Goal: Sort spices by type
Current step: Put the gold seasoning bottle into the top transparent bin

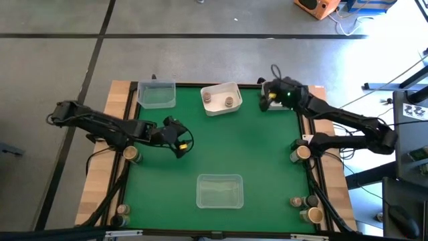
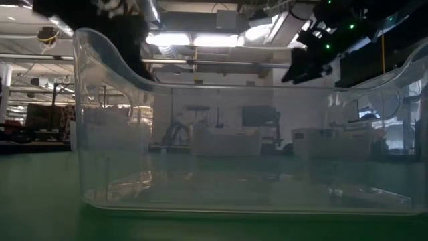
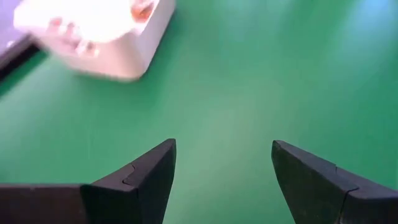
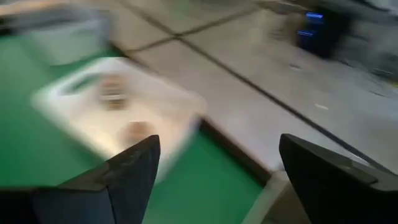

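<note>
Right gripper [image 1: 269, 98] hovers released, empty, at the worktop's [image 1: 254, 154] one o'clock corner, beside the white tray [image 1: 235, 88] holding two spice jars [image 1: 229, 102]. Left gripper [image 1: 179, 142] hangs parted, empty, near nine o'clock. Only the high view shows more jars [image 1: 295, 201] along the worktop's edges; the low view shows mainly the clear tray [image 2: 267, 134].

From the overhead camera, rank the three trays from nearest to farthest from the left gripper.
Measured from the left gripper, open above the green mat on the left:
1. Clear tray at the far left corner of the mat.
2. White tray at the far edge's middle, holding two jars; barely farther, almost too close to call.
3. Clear tray at the near edge's middle.
</note>
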